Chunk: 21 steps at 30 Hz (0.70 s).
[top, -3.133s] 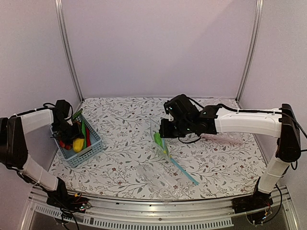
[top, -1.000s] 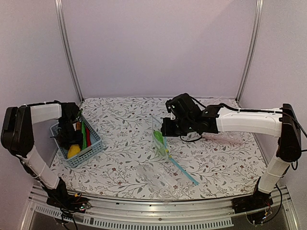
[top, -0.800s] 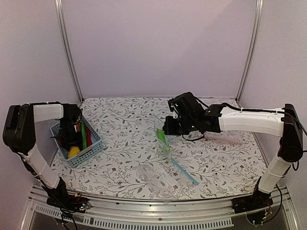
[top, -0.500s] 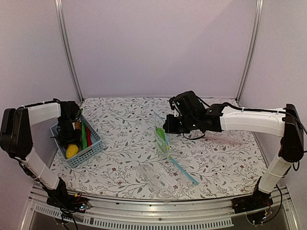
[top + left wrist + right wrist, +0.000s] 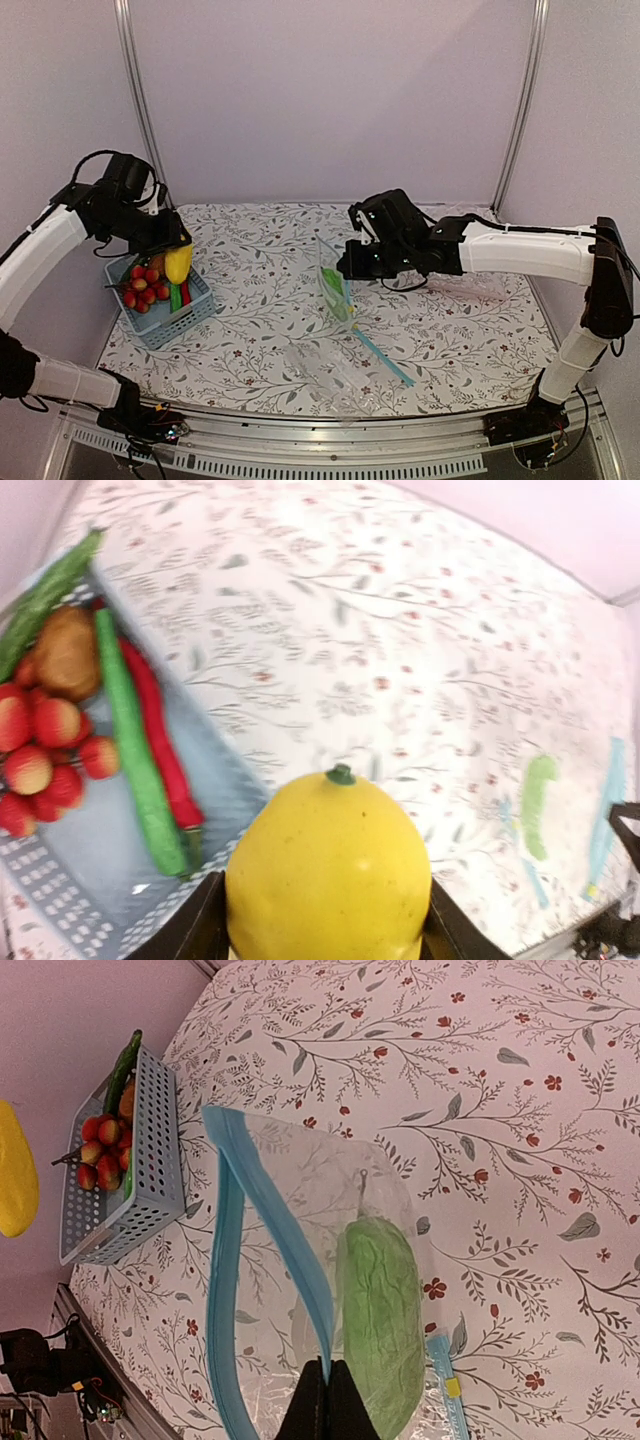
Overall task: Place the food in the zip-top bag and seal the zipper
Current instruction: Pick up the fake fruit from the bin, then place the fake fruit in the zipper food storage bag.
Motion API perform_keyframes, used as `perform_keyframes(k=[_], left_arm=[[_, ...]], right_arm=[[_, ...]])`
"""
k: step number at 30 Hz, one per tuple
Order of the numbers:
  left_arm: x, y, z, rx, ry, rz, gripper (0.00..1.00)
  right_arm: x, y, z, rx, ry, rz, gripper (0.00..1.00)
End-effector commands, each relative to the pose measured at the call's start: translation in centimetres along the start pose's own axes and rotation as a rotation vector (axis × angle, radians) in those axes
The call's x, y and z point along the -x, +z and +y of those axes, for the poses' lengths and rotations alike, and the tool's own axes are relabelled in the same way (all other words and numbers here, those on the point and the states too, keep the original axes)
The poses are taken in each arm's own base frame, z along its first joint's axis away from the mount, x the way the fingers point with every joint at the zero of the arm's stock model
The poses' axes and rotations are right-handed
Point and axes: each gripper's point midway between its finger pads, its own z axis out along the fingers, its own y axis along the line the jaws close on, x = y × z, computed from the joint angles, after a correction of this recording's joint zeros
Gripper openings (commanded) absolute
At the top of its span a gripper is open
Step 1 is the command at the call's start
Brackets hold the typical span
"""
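Observation:
My left gripper (image 5: 176,262) is shut on the bright yellow food piece (image 5: 330,865), held in the air above the blue basket (image 5: 196,300); it also shows in the top view (image 5: 178,264) and at the right wrist view's left edge (image 5: 15,1185). My right gripper (image 5: 328,1385) is shut on the light-blue zipper (image 5: 300,1280) of the small zip-top bag (image 5: 290,1190), holding its mouth open and lifted. The light-green food piece (image 5: 382,1330) lies inside this bag, which stands mid-table in the top view (image 5: 335,285).
The basket holds red berries (image 5: 40,760), a long dark-green vegetable (image 5: 135,750), a red chilli (image 5: 165,745) and a brown piece (image 5: 65,650). A larger clear bag with a blue strip (image 5: 385,358) lies near the front. A pink-strip bag (image 5: 465,288) lies at right.
My left gripper took the yellow piece out of the basket and rose with it above the basket's right side. My right gripper kept holding the bag, barely moving.

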Motion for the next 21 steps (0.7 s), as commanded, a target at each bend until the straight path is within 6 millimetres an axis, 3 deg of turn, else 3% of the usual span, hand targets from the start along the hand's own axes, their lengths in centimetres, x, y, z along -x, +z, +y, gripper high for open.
perform_keyframes(k=[1,7,10,21], left_arm=[[-0.2,-1.9,-9.8,-0.383,-0.011,-0.044,0.44],[-2.1,-3.9,-18.6,-0.656,-0.055,-0.058,0.44],[-2.8,-5.4,-22.1,-0.759,-0.042,-0.148,0.43],[-3.5,-6.3,-27.1,-0.889,-0.071,-0.476,0.44]], right_arm=[[0.5,-1.4,1.2,0.020,-0.050,-0.017,0.00],[0.0,-1.3,0.8,-0.048,-0.076,-0.014,0.00],[-0.1,-1.3,0.9,-0.051,-0.061,-0.021,0.00],[0.1,-1.8,3.1,0.016,-0.020,-0.030,0.00]])
